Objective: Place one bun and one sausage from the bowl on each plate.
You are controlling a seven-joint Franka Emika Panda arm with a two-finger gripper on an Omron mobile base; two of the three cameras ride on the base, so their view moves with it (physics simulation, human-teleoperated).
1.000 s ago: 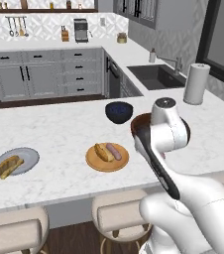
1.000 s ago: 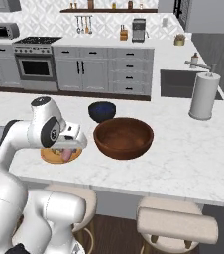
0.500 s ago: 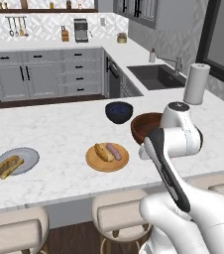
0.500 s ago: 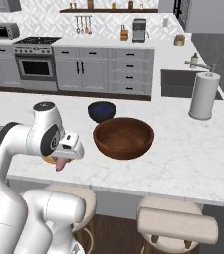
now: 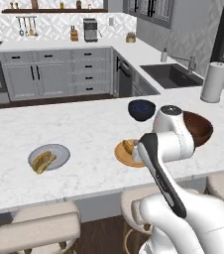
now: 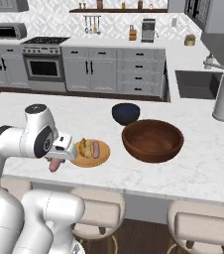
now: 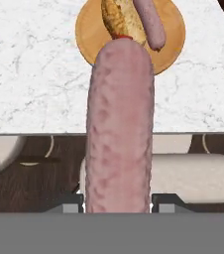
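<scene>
The gripper (image 6: 56, 159) holds a long pink sausage (image 7: 120, 124) between its two fingers; the sausage has a slightly bumpy, matte skin and a rounded end. It hangs over the front edge of the white marbled bench (image 6: 203, 163), just beside the tan-orange plate (image 6: 103, 156). This flat round plate looks like wood and carries a golden bun (image 7: 120, 20) and a second, smaller sausage (image 7: 151, 22). The pale grey plate (image 5: 59, 154) lies well apart, with a bun (image 5: 43, 161) on it. The wide reddish-brown wooden bowl (image 6: 152, 140) is smooth and shallow, and stands near a small dark blue bowl (image 6: 126, 113).
</scene>
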